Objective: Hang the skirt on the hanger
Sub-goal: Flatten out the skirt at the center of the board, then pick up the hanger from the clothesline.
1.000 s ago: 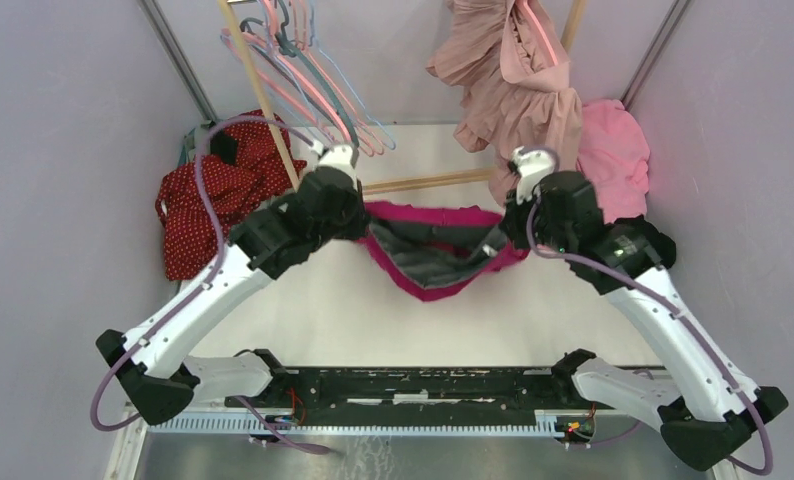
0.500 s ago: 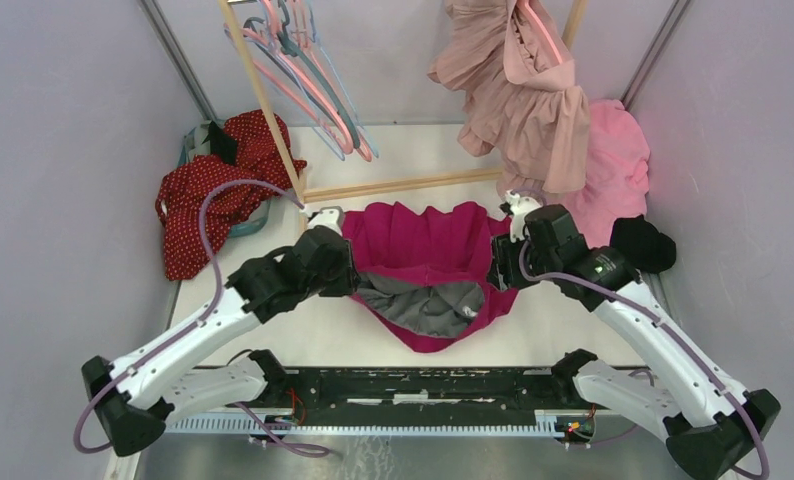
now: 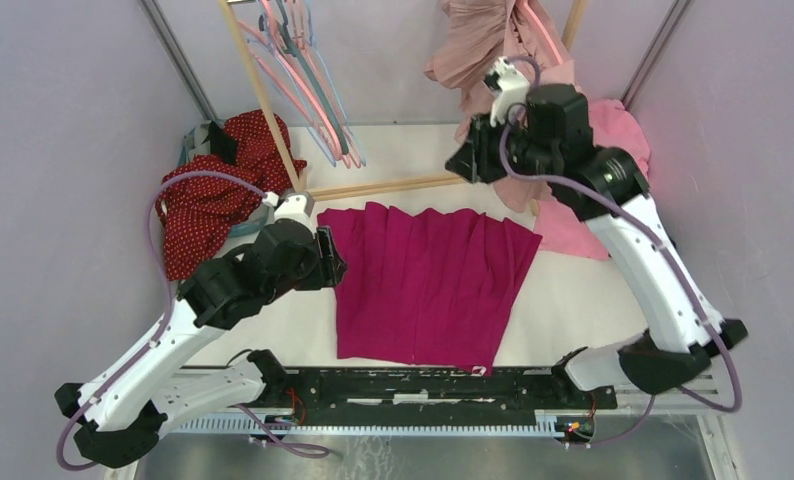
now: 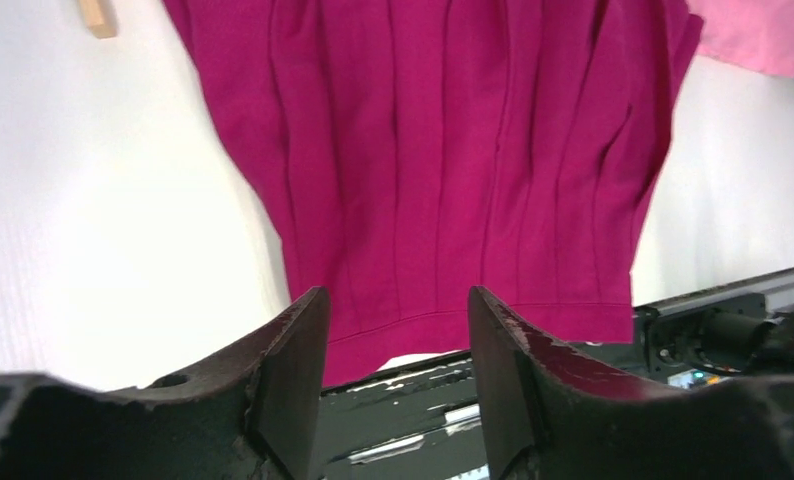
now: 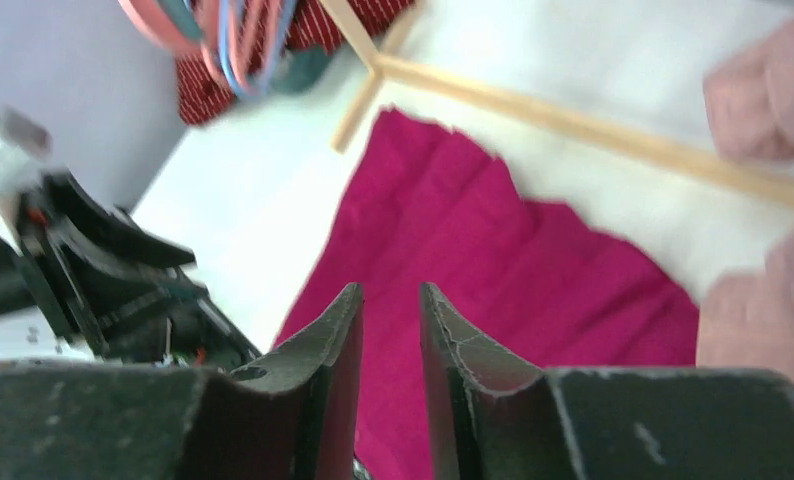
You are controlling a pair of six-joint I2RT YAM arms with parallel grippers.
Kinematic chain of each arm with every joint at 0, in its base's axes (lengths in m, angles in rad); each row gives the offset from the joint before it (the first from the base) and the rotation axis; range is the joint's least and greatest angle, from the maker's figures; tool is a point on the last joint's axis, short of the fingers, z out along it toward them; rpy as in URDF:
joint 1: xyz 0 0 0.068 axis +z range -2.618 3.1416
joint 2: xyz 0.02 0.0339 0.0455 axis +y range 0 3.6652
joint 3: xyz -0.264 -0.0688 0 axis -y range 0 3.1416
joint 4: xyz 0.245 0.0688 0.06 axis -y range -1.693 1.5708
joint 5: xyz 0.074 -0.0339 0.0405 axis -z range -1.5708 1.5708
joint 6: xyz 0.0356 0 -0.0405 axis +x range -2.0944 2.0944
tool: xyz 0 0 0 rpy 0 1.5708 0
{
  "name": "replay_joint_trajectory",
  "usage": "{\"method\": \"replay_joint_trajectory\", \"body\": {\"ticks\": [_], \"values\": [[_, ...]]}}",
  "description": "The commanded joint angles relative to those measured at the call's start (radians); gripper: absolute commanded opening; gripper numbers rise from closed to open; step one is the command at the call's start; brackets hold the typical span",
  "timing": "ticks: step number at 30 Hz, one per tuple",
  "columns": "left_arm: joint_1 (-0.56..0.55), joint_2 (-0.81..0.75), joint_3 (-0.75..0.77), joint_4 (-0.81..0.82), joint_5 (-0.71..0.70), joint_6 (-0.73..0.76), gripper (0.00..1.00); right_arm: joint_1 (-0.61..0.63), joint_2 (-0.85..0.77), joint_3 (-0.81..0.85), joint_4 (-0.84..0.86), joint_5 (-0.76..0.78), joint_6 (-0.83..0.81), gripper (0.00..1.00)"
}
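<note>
Our left gripper (image 4: 395, 300) is open, its fingers (image 4: 293, 350) spread wide with nothing between them. It hovers well above the table at the left edge of the skirt (image 3: 423, 285), just beside the cloth. Our right gripper (image 5: 387, 295) holds nothing either; its fingers (image 5: 338, 340) stand close together with only a narrow slit between them. It hangs high over the far side of the table (image 3: 583, 300), close to the pale pink dress (image 3: 473, 40) that hangs on the rack.

The skirt, magenta and pleated, lies spread flat in the middle of the table, its waistband at the near edge by the arm bases. Just behind it runs the wooden foot of the rack (image 3: 393, 185). The hangers (image 3: 313, 90) hang on the rack at the far left, well apart from the skirt. We see a red dotted garment (image 3: 208, 200) heaped at the left and a bright pink cloth (image 3: 573, 230) touching the skirt's right corner.
</note>
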State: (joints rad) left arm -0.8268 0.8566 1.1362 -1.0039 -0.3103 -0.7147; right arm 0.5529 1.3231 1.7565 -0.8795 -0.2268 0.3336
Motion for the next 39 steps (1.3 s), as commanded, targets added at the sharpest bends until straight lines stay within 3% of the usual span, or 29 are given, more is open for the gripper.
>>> {"method": "replay_joint_trajectory", "body": {"ticks": [1, 2, 8, 19, 28, 34, 39], "values": [[-0.003, 0.005, 0.026, -0.031, -0.073, -0.043, 0.63, 0.022, 0.169, 0.238, 0.11, -0.049, 0.024, 0.3], [-0.003, 0.009, 0.024, -0.029, -0.081, -0.044, 0.67, 0.029, 0.207, 0.293, 0.131, -0.056, 0.029, 0.28], [-0.004, 0.032, 0.023, -0.014, -0.129, -0.044, 0.68, 0.114, 0.385, 0.494, 0.213, -0.027, 0.033, 0.21], [-0.002, -0.027, -0.029, -0.046, -0.145, -0.07, 0.67, 0.323, 0.456, 0.451, 0.555, -0.027, 0.062, 0.15], [-0.003, -0.125, -0.102, -0.067, -0.112, -0.109, 0.66, 0.364, 0.645, 0.592, 0.634, -0.068, 0.114, 0.19], [-0.003, -0.147, -0.108, -0.08, -0.103, -0.107, 0.65, 0.364, 0.763, 0.728, 0.605, 0.014, 0.105, 0.28], [-0.003, -0.163, -0.097, -0.098, -0.107, -0.102, 0.64, 0.363, 0.773, 0.734, 0.597, 0.114, 0.089, 0.32]]}}
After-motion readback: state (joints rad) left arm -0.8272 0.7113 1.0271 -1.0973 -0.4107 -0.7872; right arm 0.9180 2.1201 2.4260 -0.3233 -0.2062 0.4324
